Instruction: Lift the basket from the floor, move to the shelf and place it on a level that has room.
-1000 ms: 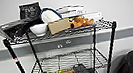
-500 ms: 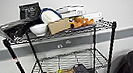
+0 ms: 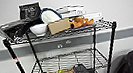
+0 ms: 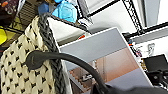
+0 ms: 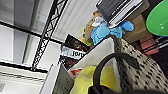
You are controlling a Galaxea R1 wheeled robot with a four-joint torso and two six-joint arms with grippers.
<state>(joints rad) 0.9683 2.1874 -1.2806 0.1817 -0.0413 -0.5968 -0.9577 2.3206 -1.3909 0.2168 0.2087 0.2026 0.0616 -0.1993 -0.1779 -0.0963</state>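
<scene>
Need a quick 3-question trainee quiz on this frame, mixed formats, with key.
1. True or false: the shelf's middle level is a bare wire grid.
2. On the top tier, the white bowl sits beside: A) a tan box B) a kettle C) a plant.
3. Fill in: in the left wrist view, the basket has a dark braided ____.

Key: 1 true; 2 A; 3 rim.

Tall black wire-metal shelf [image 3: 61,63], matt posts; cream woven lattice basket [image 4: 15,72], rough weave, dark braided rim; white bowl [image 3: 39,29], possibly glazed ceramic.
</scene>
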